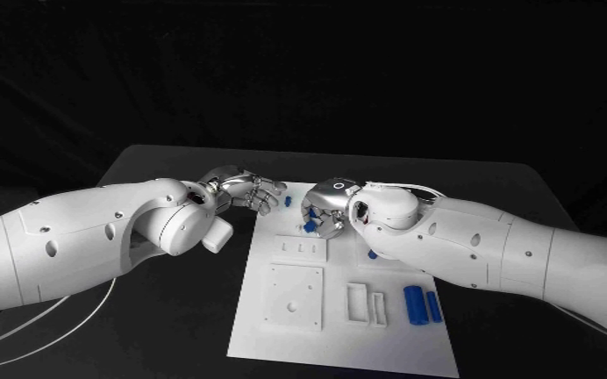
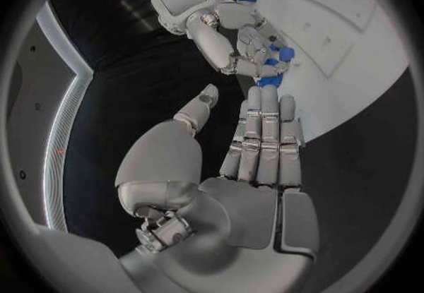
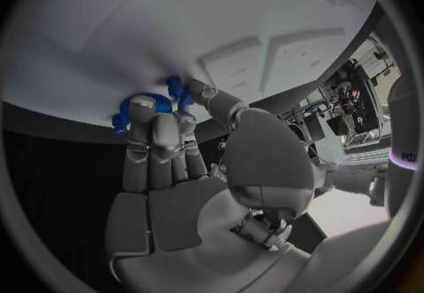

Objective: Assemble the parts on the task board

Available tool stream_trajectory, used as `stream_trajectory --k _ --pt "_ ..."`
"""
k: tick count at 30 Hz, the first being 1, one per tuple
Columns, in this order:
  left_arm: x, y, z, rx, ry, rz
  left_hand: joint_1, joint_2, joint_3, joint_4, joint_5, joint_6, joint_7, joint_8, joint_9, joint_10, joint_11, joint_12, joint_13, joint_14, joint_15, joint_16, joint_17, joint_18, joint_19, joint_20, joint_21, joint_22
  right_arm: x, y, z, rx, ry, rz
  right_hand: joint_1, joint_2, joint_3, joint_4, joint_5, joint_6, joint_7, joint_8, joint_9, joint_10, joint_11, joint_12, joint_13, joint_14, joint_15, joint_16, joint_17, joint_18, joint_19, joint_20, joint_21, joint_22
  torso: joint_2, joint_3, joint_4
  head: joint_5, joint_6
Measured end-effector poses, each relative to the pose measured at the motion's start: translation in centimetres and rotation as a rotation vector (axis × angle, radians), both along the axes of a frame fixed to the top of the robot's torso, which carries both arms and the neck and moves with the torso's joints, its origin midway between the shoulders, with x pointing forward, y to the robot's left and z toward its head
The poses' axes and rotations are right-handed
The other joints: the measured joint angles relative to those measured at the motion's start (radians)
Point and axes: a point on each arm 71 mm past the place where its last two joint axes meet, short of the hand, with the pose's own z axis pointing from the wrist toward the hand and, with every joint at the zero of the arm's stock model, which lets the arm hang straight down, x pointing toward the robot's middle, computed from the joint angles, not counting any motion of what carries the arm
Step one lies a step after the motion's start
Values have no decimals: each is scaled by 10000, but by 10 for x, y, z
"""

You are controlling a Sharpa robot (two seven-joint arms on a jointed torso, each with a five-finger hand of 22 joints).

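Board (image 1: 380, 344) slots are being left unfilled; a blue part (image 3: 145, 104) is being pinched by right-hand (image 1: 326, 210) fingers, left hand (image 1: 240, 188) being held flat, empty. Seating probably comes next.

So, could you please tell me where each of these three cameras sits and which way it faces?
Head view: on the robot's head, looking down at the task board; both arms, left hand and right hand show.
Left wrist view: behind the left hand, facing the board's edge and the right hand on the blue parts.
Right wrist view: behind the right hand, fingers at the parts.
All three views share the board and blue parts.
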Motion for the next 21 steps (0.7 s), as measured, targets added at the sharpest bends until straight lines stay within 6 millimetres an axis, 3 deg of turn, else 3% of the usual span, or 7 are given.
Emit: stream_trajectory --k 5,21 --pt "0 0 0 2 -1 9 0 0 0 0 0 0 1 0 0 0 0 0 0 0 0 0 0 -1 0 0 0 -1 0 -1 0 43 -47 -1 -40 38 253 198 -50 141 -23 31 36 0 0 0 0 1 1 0 0 2 0 0 0 0 0 -6 5 -1 3" --pt "2 3 0 7 -33 64 0 0 0 0 0 -34 37 0 0 0 0 0 0 0 0 0 1 1 -36 36 0 4 -3 -8 5 632 -490 -26 -210 -135 432 464 452 218 -41 21 136 36 -36 -1 -1 1 1 0 10 5 0 1 0 8 2 6 12 30 80"
